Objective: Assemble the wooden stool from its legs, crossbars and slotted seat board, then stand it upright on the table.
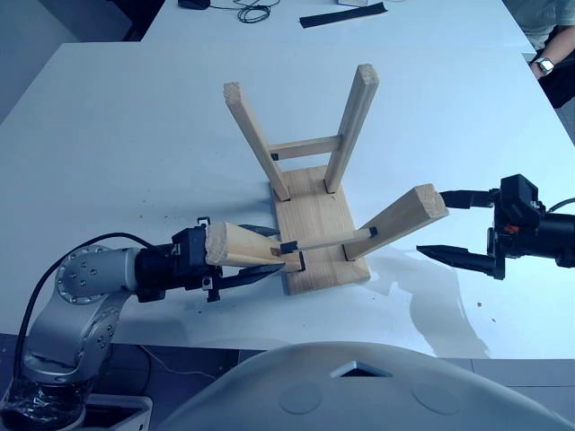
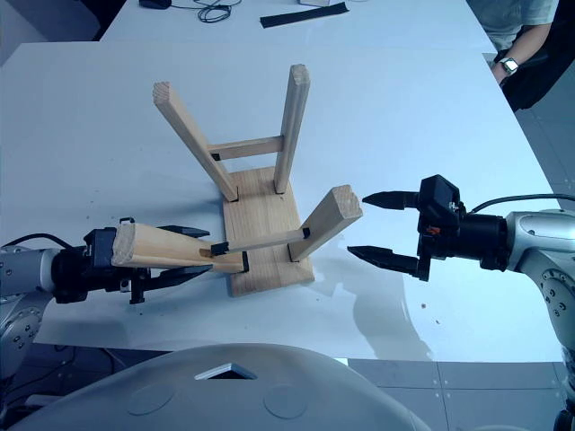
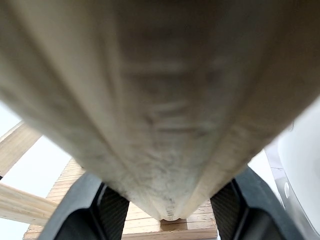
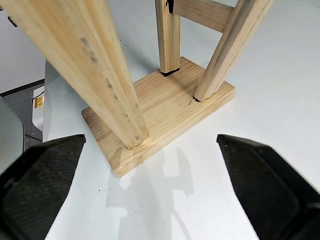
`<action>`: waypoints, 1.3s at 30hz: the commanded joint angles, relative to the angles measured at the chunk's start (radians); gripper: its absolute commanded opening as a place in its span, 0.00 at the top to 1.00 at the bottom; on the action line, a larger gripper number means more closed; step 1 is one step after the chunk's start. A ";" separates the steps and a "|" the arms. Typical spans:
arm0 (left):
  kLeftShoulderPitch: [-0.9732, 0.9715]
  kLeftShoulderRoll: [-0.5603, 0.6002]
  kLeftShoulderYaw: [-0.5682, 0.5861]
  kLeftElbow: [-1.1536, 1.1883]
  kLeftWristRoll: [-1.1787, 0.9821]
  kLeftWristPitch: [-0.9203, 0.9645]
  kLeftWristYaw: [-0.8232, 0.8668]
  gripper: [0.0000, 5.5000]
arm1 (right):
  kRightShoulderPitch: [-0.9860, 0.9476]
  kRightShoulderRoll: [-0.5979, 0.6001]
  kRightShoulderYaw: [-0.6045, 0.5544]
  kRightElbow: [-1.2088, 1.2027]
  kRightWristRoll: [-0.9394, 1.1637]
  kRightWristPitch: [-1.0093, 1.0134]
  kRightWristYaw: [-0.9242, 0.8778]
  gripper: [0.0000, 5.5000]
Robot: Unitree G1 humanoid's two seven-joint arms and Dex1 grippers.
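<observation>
Stool [image 1: 314,224] sits inverted, mid leg-fitting; left gripper [image 2: 199,251] clasps one leg [image 2: 157,247]; right gripper [image 2: 358,224], open, likely must seize the leg ahead [image 2: 325,223].

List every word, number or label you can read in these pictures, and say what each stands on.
None can be read.
Bare wood, no print: seat board, legs, crossbars.
Small yellow label on the grey surface past the table: too small to read.
</observation>
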 commanded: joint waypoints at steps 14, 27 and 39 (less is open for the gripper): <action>-0.107 0.108 -0.139 0.051 0.166 0.146 0.096 0.63 | -0.002 0.013 -0.017 -0.060 0.027 0.007 -0.035 0.12; -0.318 0.183 -0.275 0.102 0.126 0.455 0.233 0.63 | -0.048 0.030 0.031 -0.089 0.062 0.011 -0.071 0.12; -0.422 0.156 -0.424 0.323 0.220 0.410 0.238 0.63 | -0.208 0.073 0.215 -0.086 0.040 0.006 -0.104 0.12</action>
